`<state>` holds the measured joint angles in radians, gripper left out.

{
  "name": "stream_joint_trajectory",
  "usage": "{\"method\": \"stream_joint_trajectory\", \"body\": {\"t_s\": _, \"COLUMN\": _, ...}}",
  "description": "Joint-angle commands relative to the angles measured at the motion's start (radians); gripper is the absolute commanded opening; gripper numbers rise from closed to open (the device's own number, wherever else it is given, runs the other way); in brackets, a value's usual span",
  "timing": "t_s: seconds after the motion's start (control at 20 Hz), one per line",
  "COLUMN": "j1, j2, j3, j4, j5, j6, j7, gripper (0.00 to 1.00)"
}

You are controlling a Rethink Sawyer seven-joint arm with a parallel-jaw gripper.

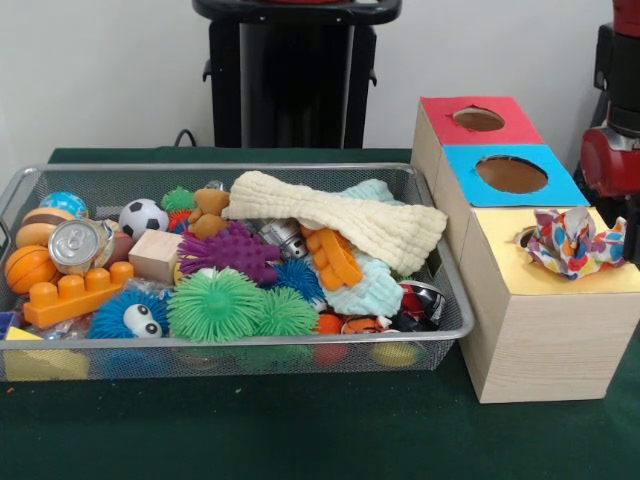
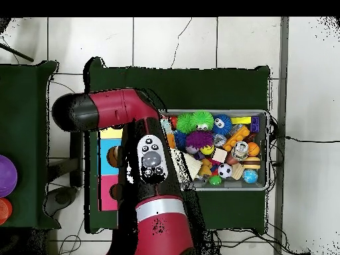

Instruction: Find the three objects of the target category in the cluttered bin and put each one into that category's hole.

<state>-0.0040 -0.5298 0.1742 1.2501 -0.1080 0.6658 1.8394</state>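
Crumpled bundle of colour-spotted fabric sits half-lodged in the yellow-faced wooden box's round hole (image 1: 527,237).
Gripper hidden beneath the red arm (image 2: 123,113), its state untellable; the bundle could snag or tumble off.

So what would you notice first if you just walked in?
Probably the wire basket crammed with bright toys, with fuzzy green spiky balls at its front and a cream cloth draped on top. Beside it, a colourful spotted bundle sits on the yellow box's hole.

Front camera sits low, near the bin (image 1: 440,250); overhead looks straight down, seemingly farther; both share it.
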Motion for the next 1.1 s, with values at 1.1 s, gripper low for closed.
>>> {"method": "stream_joint_trajectory", "body": {"t_s": 1.1, "j1": -0.041, "j2": 0.009, "j3": 0.040, "j4": 0.103, "j5": -0.028, "j6": -0.057, "j7": 0.036, "gripper": 0.00}}
